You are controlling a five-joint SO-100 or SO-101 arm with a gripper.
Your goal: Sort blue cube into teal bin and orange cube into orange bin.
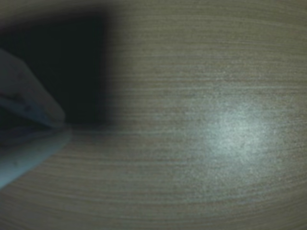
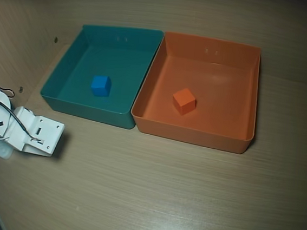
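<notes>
My hand [image 2: 45, 140] rests low on the wood-grain tabletop [image 2: 162, 192]; it is closed. The small blue cube [image 2: 101, 85] sits in the teal plastic bin [image 2: 88, 110], the small orange cube [image 2: 184, 101] in the adjoining orange plastic bin [image 2: 195, 136].

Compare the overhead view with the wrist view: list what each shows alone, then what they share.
Overhead only: the blue cube lying in the teal bin, the orange cube in the orange bin, the bins side by side.

Wrist only: a close blurred look at the hand, with a bright glare patch on the wood.

Both: the wooden table and part of the white arm.
</notes>
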